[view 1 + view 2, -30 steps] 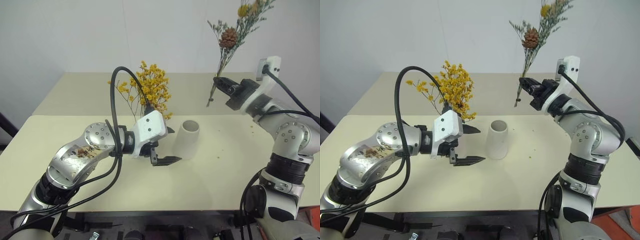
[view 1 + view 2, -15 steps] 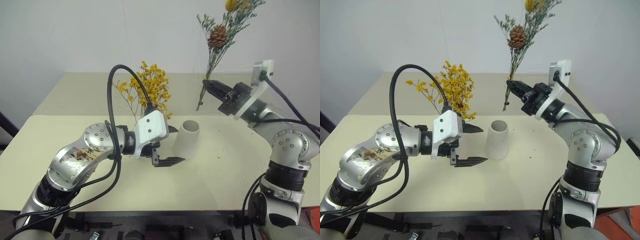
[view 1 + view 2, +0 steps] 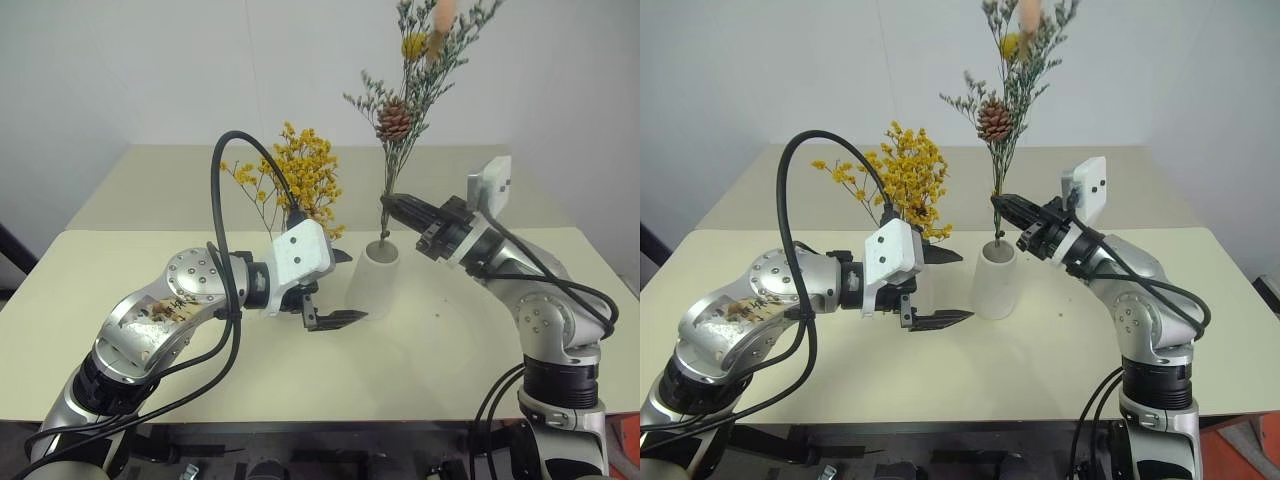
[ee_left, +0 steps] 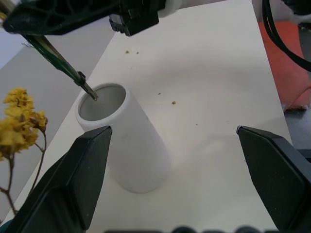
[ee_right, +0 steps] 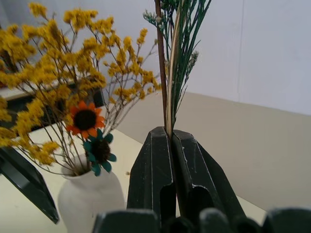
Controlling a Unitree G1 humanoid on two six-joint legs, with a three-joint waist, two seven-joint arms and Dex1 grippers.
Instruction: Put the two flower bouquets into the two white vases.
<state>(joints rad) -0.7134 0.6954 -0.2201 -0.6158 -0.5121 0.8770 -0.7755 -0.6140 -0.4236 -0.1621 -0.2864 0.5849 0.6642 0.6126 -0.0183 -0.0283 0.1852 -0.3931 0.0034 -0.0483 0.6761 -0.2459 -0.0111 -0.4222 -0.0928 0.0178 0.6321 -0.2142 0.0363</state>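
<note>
Item: pinecone sprig bunch [image 3: 400, 110], stems pinched in my closed right gripper [image 3: 392, 202], upright, tips at the mouth of the tall white vase [image 3: 372, 283], table centre. Yellow bouquet [image 3: 300, 175] sits in the squat vase [image 5: 90, 201] at 10 o'clock of it. Left gripper [image 3: 335, 288] gapes empty beside the vase; I'd lower straight, releasing only once stems sink inside.

Right hand [image 3: 1002, 203] clamped on the stems of the pinecone sprig bunch [image 3: 998, 112], holding it upright, stem ends at the mouth of the tapered white vase [image 3: 996, 284]; cannot tell whether they are inside. Left hand [image 3: 955, 287] wide apart, level, just beside the vase on its left, not touching. Yellow flower bunch [image 3: 902, 182] stands behind the left hand. All on the pale table [image 3: 1040, 360].
</note>
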